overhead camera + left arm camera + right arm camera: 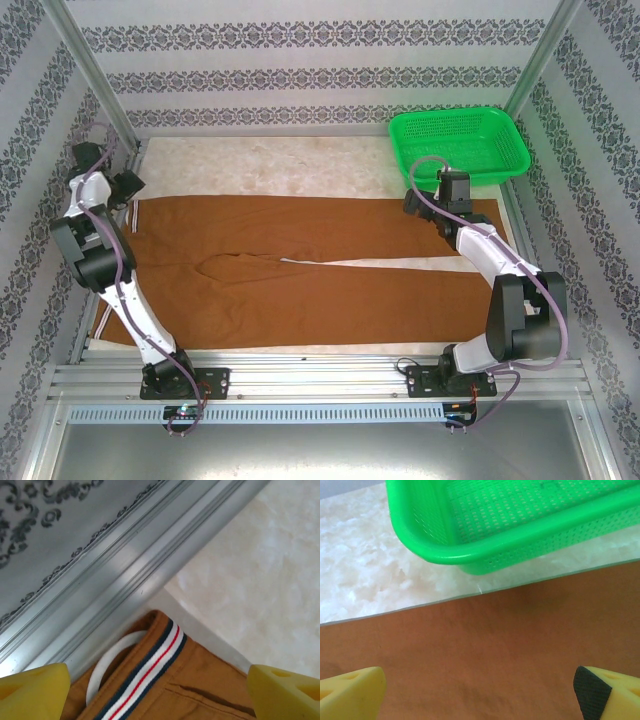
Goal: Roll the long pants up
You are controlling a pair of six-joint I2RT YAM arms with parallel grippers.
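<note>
The long pants [300,270] lie spread flat on the table, rust-brown, waist to the left and both legs running right. My left gripper [122,190] hovers over the far-left waist corner, open, its yellow fingertips [30,692] wide apart above the striped waistband [145,672] and the pale cord loop [106,666]. My right gripper [425,205] hangs over the far leg near its right end. It is open too, with bare brown cloth [485,670] between its fingertips [612,692]. Neither gripper holds anything.
A green mesh basket [505,130] stands at the back right, just beyond the far leg, and its rim [485,555] lies close ahead of my right gripper. An aluminium frame rail [135,580] runs right beside the waist corner. Pale tabletop [270,165] lies behind the pants.
</note>
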